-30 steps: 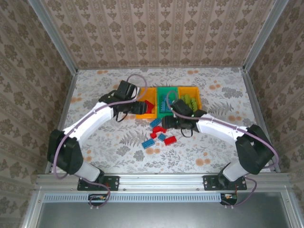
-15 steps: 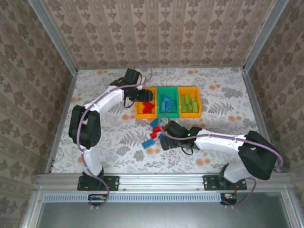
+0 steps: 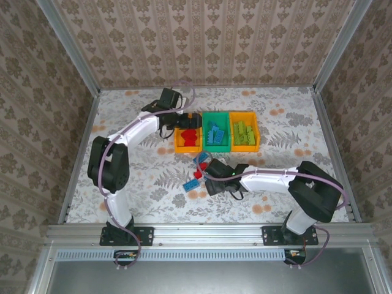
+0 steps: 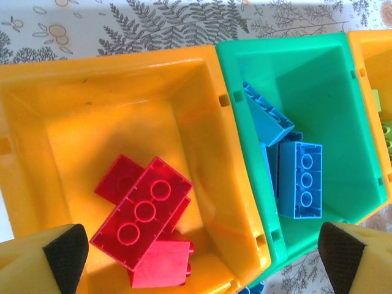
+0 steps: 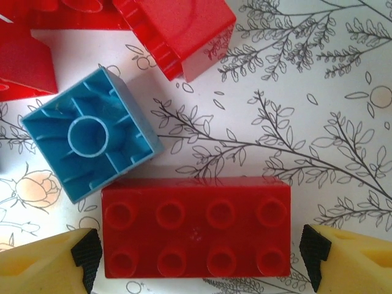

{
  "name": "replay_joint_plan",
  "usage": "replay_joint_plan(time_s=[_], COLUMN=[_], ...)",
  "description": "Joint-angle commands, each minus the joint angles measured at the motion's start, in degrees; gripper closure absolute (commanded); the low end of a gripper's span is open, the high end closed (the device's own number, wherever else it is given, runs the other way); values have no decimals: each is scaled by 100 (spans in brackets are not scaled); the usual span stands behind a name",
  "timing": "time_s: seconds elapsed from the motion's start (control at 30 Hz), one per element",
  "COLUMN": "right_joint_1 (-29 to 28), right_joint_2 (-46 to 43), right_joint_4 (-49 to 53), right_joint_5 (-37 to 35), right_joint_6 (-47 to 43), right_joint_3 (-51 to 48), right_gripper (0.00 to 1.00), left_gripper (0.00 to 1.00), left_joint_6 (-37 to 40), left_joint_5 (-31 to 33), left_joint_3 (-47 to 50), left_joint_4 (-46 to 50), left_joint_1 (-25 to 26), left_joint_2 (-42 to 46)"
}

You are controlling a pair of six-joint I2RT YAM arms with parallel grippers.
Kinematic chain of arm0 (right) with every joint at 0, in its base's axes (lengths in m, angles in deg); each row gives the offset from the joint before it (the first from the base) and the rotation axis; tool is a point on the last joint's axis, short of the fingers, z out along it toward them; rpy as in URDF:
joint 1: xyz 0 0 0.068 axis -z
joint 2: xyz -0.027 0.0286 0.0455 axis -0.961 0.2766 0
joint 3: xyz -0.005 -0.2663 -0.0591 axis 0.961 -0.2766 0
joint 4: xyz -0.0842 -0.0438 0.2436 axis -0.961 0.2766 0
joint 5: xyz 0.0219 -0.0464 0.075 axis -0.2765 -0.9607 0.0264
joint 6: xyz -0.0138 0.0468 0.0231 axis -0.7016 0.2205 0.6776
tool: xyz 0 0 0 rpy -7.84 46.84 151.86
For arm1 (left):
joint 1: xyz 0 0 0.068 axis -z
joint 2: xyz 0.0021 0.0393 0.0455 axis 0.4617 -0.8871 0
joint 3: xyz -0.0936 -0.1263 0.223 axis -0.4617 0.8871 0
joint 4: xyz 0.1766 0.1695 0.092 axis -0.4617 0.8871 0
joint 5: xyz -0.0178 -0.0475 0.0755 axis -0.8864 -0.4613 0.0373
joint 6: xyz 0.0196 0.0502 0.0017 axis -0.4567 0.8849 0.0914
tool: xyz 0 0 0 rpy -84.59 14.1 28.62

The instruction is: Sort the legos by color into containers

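My left gripper (image 3: 193,122) hangs open over the left orange bin (image 4: 73,110), nothing between its fingers. Three red legos (image 4: 142,211) lie loose on that bin's floor (image 3: 188,138). The green bin (image 4: 318,79) beside it holds blue legos (image 4: 300,177), and the right orange bin (image 3: 244,136) holds lime green ones. My right gripper (image 3: 206,176) is low over the loose pile, open and straddling a red eight-stud brick (image 5: 196,229) flat on the table. A small gap shows at its right pad (image 5: 311,252). An upturned blue brick (image 5: 92,144) touches the red one's far edge.
More red legos (image 5: 177,30) lie just beyond the blue one. A blue brick (image 3: 192,184) sits at the pile's near left edge. The three bins stand side by side mid-table. The floral tabletop (image 3: 135,177) is walled by a metal frame.
The left arm swung back over the left orange bin and its gripper opened; a red brick now lies there. The right gripper came down from beside the bins onto the loose pile.
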Motion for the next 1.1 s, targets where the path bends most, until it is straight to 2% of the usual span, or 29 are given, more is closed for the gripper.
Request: replay_joint_plan(time_s=[0.0,0.13,0.27,0.37,0.53,0.73,0.93,1.07], right_joint_1=[-21,-13,-17,-17,55,635,1362,1799], right_joint_2=[212,430,414,174,-451,-930,-320,352], right_joint_4=[72,180,269,344,351,-269,-527,-849], right_joint_5=[-190,-199,-196,-210,-24,1090,2048,2813], right_joint_6=[-53,-51,-27,-26,-255,-468,-50,599], right_joint_3=[222,346,339,300,399,634,1583,2256], right_gripper=[15,25,43,52,53,52,52,54], left_gripper=[0,0,0,0,0,0,0,0], left_joint_6=[-92,-138,-119,-86,-110,-70,13,-28], left_joint_5=[-71,-45,43,78,145,216,443,441], left_joint_3=[163,374,574,664,870,1128,1460,1827], left_joint_4=[-249,-402,-499,-482,-461,-416,-281,-260], left_joint_1=[2,7,5,-10,-85,-271,-314,-485], left_joint_2=[430,648,871,972,1090,1308,1557,1728])
